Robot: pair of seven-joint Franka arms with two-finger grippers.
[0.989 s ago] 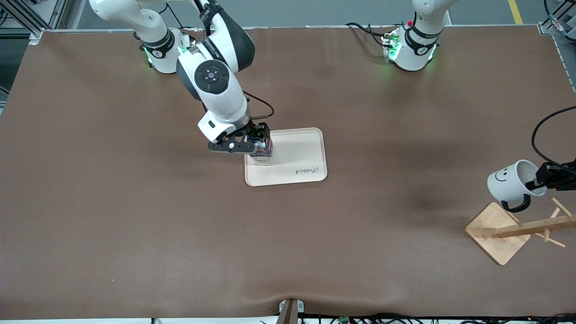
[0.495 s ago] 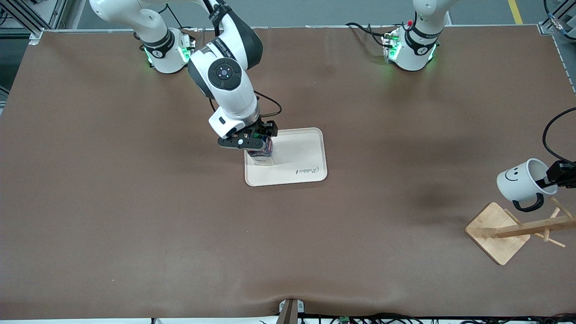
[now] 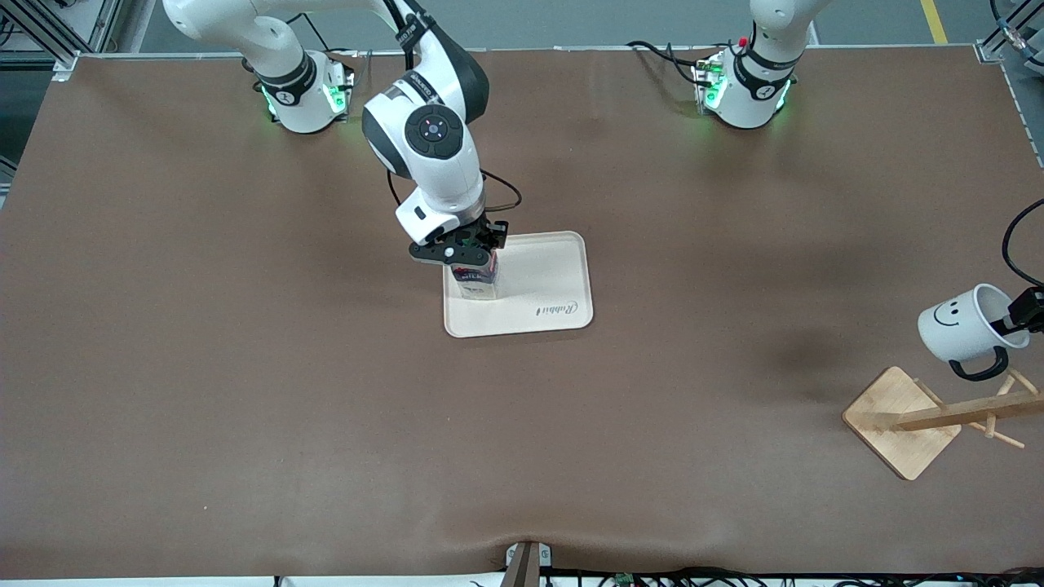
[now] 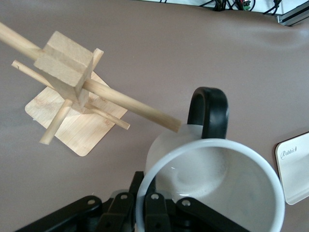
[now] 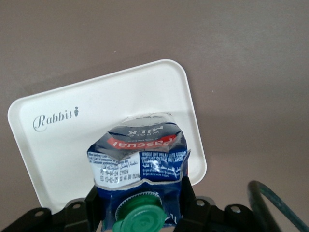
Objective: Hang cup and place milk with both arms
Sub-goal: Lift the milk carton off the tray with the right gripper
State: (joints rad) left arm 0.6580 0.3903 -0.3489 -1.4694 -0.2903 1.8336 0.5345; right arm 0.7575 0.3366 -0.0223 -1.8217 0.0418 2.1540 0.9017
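The milk (image 3: pixel 477 281), a dark blue carton with a green cap (image 5: pixel 142 220), stands on the cream tray (image 3: pixel 555 277) at its corner toward the right arm's end. My right gripper (image 3: pixel 466 253) is closing on the carton's top; its fingers (image 5: pixel 189 195) are not yet shut. My left gripper (image 3: pixel 1029 314) is shut on the rim of the white smiley cup (image 3: pixel 966 326), tilted in the air over the wooden rack (image 3: pixel 905 420). In the left wrist view the cup (image 4: pixel 212 179) has its black handle (image 4: pixel 208 108) just beside the tip of a rack peg (image 4: pixel 166 123).
The tray (image 5: pixel 96 125) carries the word "Rabbit". The rack's square base (image 4: pixel 72 130) lies on the brown table near the left arm's end, its pegs sticking out from a tilted post (image 4: pixel 67 63).
My left gripper has carried the cup toward the left arm's end of the table, over the rack. My right arm has swung more upright over the milk, which stays on the tray.
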